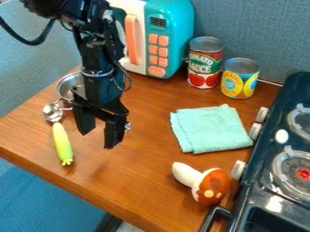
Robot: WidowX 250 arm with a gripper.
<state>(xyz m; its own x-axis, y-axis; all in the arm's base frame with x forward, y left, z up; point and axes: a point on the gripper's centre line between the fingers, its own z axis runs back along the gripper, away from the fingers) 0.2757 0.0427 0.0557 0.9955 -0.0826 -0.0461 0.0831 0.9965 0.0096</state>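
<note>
just beside open claw (98,137): yellow-green item (61,142), on table (136,170)

on the worktop (142,170), the cloth (212,129) is lying between the cans (205,63) behind and the mushroom (209,186) in front; the microwave (176,27) is standing left of the cans, the stove (265,152) right.

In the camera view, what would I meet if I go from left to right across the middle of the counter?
Yellow-green item, black gripper, folded mint cloth, dark stove.
</note>
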